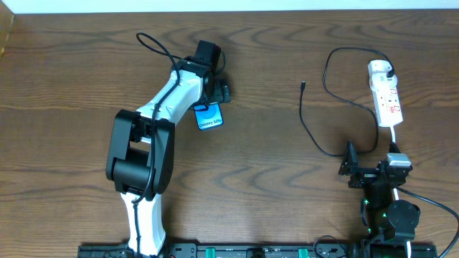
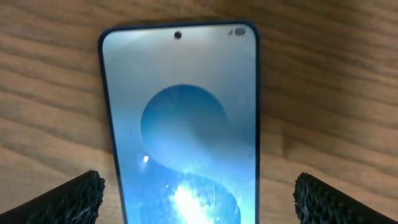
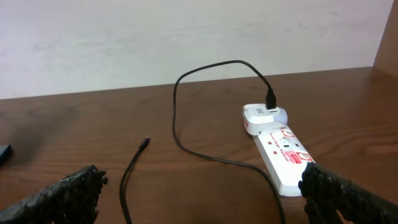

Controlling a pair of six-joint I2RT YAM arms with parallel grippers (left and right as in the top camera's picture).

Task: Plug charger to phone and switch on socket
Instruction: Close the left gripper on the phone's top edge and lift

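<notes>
The phone (image 1: pixel 209 117) lies flat on the wooden table with its cyan-blue screen (image 2: pixel 186 124) up. My left gripper (image 1: pixel 217 92) hovers over its upper end, open, with the black pads (image 2: pixel 74 199) standing wide on either side and clear of its edges. The charger is a thin black cable (image 1: pixel 310 130) that loops across the right half of the table. Its free tip (image 3: pixel 145 142) lies on the wood, and the other end goes into a white adapter (image 3: pixel 262 116) on the socket (image 1: pixel 386 97). My right gripper (image 1: pixel 369 161) is open and empty, just short of the socket's near end (image 3: pixel 283 152).
The socket's white cord (image 1: pixel 394 137) runs from the strip toward my right arm. The bulky left arm (image 1: pixel 140 154) stands over the table's left middle. A pale wall (image 3: pixel 186 37) borders the far table edge.
</notes>
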